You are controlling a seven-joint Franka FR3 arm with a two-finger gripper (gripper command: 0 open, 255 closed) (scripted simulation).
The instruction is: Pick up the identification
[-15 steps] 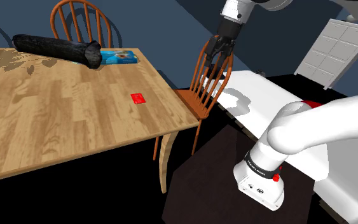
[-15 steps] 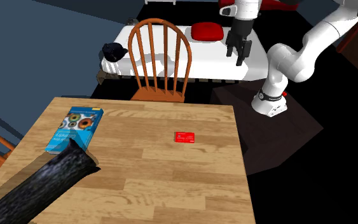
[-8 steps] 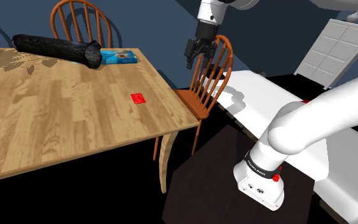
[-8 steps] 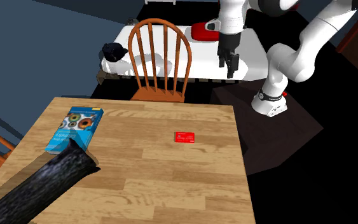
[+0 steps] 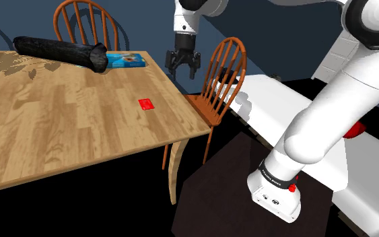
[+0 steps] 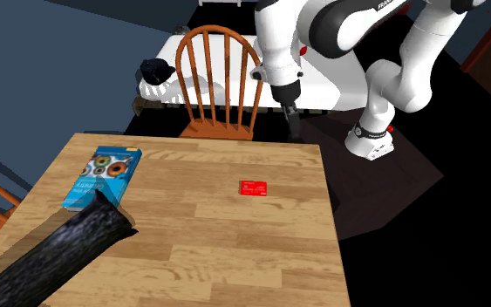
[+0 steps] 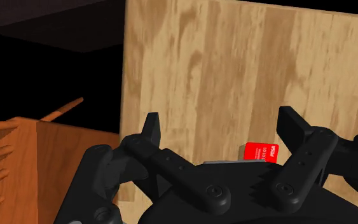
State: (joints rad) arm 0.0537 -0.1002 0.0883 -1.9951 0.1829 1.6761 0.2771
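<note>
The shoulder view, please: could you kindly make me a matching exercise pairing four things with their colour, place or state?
1 card
2 book
3 chair by the gripper
4 gripper

A black, open, holding nothing
B red, flat on the table
C orange-brown, beside the table
D blue, next to the black roll

Pairs: 1-B, 2-D, 3-C, 4-A

I've got a light wooden table (image 5: pixel 66 118) under me. A small flat red card (image 5: pixel 147 104) lies near the edge on my side, roughly midway along it. A blue paperback book (image 5: pixel 126 60) sits at that edge's far corner, with a long black rough roll (image 5: pixel 56 49) butting against it.
</note>
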